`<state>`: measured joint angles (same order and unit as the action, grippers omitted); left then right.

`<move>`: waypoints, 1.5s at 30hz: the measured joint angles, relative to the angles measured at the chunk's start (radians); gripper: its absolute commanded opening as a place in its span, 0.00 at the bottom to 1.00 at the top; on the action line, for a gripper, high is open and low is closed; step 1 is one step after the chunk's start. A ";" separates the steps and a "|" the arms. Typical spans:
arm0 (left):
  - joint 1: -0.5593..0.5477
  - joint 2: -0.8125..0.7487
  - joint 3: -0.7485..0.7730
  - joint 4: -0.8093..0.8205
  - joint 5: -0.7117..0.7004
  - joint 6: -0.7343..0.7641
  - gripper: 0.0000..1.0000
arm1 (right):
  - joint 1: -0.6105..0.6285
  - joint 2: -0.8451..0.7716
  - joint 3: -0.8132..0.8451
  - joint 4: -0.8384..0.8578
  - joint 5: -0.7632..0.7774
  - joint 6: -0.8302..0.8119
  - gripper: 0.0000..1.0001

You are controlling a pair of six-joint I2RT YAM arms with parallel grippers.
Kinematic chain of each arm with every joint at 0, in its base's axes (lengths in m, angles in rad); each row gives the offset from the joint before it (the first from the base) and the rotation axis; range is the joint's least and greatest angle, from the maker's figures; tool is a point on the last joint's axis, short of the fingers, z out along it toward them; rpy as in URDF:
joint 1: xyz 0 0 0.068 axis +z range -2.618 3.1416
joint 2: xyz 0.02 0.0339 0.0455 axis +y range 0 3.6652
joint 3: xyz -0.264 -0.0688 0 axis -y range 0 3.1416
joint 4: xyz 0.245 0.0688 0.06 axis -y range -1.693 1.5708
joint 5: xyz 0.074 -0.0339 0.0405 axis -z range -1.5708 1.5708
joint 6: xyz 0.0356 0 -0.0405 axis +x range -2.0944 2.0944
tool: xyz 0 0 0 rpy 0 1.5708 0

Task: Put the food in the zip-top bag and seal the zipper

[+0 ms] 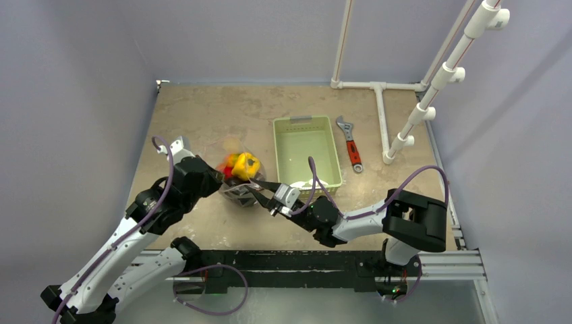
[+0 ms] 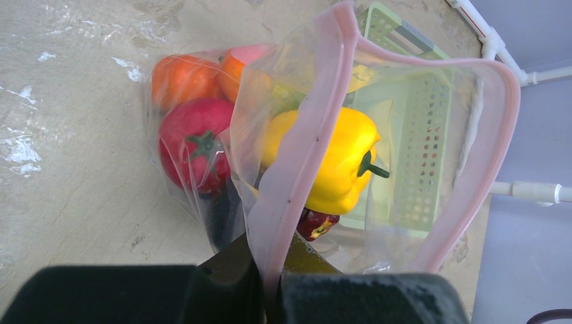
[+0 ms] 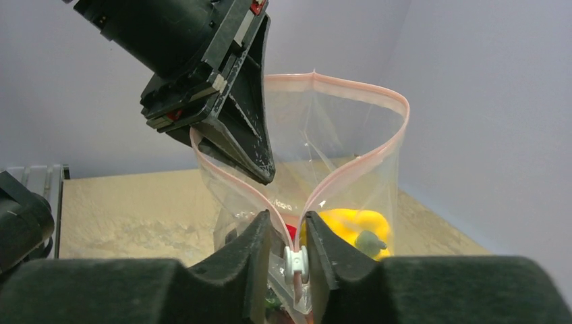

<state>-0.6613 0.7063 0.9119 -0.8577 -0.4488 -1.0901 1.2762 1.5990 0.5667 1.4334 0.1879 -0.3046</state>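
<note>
Your left gripper [image 2: 270, 287] reaches in from the left, clamped on the pink zipper [image 2: 297, 155] of the bag [image 1: 237, 177] mid-table. Your right gripper [image 3: 289, 260] stretches leftward, jaws pinching the zipper's white slider [image 3: 295, 262]. Food [image 2: 330, 165] sits inside. No legible writing.

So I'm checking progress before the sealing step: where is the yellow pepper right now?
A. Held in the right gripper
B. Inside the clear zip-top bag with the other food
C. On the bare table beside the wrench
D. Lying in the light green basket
B: the left wrist view shows the yellow pepper behind the clear plastic of the zip-top bag, next to the red tomato, while the mouth is open.
</note>
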 measured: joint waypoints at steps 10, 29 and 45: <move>0.000 -0.011 0.002 -0.028 0.001 0.000 0.11 | 0.000 -0.005 0.023 -0.037 0.000 -0.037 0.00; 0.000 0.035 0.505 -0.134 0.018 0.460 0.64 | 0.000 -0.240 0.182 -0.513 -0.117 -0.089 0.00; 0.000 0.011 0.524 0.019 0.638 0.925 0.82 | 0.000 -0.419 0.397 -1.055 -0.291 -0.046 0.00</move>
<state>-0.6613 0.7170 1.4357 -0.8391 0.1894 -0.1654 1.2762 1.1797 0.9642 0.3786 -0.1028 -0.3508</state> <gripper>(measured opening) 0.798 0.075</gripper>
